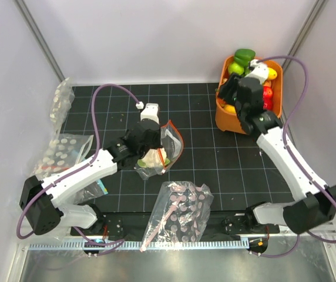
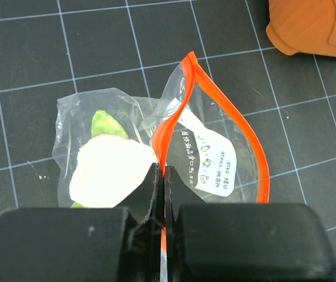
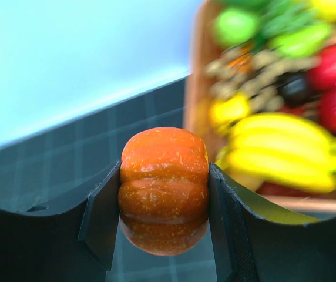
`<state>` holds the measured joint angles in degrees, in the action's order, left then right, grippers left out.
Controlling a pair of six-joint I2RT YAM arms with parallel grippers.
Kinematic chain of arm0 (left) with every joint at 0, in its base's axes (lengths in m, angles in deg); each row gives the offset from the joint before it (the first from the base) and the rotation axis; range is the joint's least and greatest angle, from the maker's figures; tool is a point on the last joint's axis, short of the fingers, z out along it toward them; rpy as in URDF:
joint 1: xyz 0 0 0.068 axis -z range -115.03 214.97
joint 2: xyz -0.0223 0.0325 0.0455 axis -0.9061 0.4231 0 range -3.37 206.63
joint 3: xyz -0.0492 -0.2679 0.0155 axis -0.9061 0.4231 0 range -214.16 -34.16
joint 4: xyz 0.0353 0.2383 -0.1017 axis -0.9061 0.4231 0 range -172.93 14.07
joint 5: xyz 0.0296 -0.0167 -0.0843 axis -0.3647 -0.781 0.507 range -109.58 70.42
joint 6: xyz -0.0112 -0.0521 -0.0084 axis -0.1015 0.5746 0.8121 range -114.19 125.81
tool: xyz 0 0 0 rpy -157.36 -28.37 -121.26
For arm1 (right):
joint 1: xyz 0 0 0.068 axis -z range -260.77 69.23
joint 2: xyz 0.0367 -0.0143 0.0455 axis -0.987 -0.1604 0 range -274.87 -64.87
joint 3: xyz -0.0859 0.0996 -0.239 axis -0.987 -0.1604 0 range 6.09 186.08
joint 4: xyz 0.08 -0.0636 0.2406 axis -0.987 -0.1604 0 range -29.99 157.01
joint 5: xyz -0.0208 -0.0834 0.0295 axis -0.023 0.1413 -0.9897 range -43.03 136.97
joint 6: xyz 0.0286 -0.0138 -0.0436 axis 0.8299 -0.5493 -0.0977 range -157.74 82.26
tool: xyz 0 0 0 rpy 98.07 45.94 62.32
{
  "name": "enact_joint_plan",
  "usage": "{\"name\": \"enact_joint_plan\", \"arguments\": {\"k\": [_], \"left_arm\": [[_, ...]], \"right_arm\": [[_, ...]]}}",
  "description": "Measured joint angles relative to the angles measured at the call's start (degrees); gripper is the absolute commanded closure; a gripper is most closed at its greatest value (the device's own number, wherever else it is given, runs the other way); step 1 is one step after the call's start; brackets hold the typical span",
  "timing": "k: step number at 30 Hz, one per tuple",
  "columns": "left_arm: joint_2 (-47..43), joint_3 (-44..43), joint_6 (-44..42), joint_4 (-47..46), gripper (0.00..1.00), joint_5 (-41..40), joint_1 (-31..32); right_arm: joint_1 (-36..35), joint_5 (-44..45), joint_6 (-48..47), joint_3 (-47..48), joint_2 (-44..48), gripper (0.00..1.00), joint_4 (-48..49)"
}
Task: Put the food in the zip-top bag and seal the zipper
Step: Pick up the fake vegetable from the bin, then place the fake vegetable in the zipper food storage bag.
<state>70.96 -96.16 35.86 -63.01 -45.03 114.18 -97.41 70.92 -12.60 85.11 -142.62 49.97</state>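
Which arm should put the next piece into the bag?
Right. The right gripper grips the orange round piece near the basket. The left gripper is shut on the zipper, holding the zip-top bag open at its mouth, cauliflower already inside.

Down on the zip-top bag (image 1: 174, 140) with the left gripper (image 1: 153, 147), cauliflower (image 1: 152, 158) bagged just beneath that claw; up with the right gripper (image 1: 227, 97) at the orange bin (image 1: 276, 88).

Cauliflower (image 2: 109, 170) in zip-top bag (image 2: 215, 135); bin (image 1: 225, 122) behind-right; dotted bag (image 1: 180, 208) before it.
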Motion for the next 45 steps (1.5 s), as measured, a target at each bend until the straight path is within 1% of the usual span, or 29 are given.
{"name": "enact_joint_plan", "arguments": {"k": [2, 5, 8, 9, 13, 17, 21, 27, 29, 30, 31, 32, 33, 34, 36, 39, 45], "left_arm": [[0.02, 0.0, 0.02, -0.02, 1.0, 0.28, -0.22], [0.02, 0.0, 0.02, -0.07, 1.0, 0.72, -0.35], [0.02, 0.0, 0.07, -0.2, 1.0, 1.46, -0.48], [0.02, 0.0, 0.07, -0.24, 1.0, 1.62, -0.5], [0.02, 0.0, 0.26, -0.37, 1.0, 2.34, -0.61], [0.02, 0.0, 0.87, -0.37, 1.0, 2.58, -0.94], [0.02, 0.0, 1.2, -0.37, 1.0, 2.67, -1.84], [-2.47, 1.88, 1.75, -0.48, 1.0, 2.6, -2.49], [-4.04, 2.82, 2.19, -0.9, 1.0, 2.6, -2.51], [-4.81, 3.23, 2.36, -1.16, 1.0, 2.6, -2.54], [-5.38, 3.52, 2.51, -1.29, 1.0, 2.6, -2.56], [-6.03, 3.82, 2.56, -1.57, 1.0, 2.58, -2.6], [-6.69, 4.22, 2.58, -1.97, 1.0, 2.58, -2.64], [-7.26, 4.52, 2.62, -2.23, 1.0, 2.58, -2.73], [-8.13, 5.07, 2.69, -2.91, 1.0, 2.56, -2.8], [-8.74, 5.57, 2.8, -3.32, 1.0, 2.54, -2.84], [-9.05, 5.73, 2.84, -3.5, 1.0, 2.45, -2.84]], "right_arm": [[-3.76, -2.62, 0.66, -4.85, 4.24, 0.76, 0.87], [-7.8, -6.75, 2.12, -14.4, 9.92, 0.78, 5.07], [-10.29, -11.78, 5.18, -24.33, 14.01, 0.81, 10.38], [-11.69, -13.27, 5.55, -26.14, 14.29, 0.81, 10.97], [-18.51, -15.61, 3.98, -27.52, 13.33, 0.8, 12.92], [-24.37, -20.11, 1.31, -27.52, 13.29, 0.8, 18.08], [-27.34, -21.16, -0.63, -27.52, 12.85, 0.8, 20.37], [-30.08, -21.03, -1.97, -27.52, 8.79, 0.79, 21.75], [-30.99, -20.61, -2.47, -27.5, 7.02, 0.72, 21.79], [-31.45, -20.33, -2.62, -27.5, 6.21, 0.65, 21.79], [-31.93, -20.13, -2.78, -27.47, 5.35, 0.46, 21.79], [-32.35, -20.04, -2.91, -27.3, 4.33, 0.34, 21.77], [-32.59, -20.2, -3.02, -26.99, 3.21, 0.12, 21.75], [-32.81, -20.31, -3.02, -26.53, 2.08, 0.01, 21.68], [-33.11, -19.98, -3.39, -25.75, 0.37, 0.0, 21.55], [-33.18, -18.75, -3.82, -25.66, 0.42, 0.0, 21.35], [-33.18, -12.7, -4.02, -25.68, 5.95, 0.08, 21.22]]}}
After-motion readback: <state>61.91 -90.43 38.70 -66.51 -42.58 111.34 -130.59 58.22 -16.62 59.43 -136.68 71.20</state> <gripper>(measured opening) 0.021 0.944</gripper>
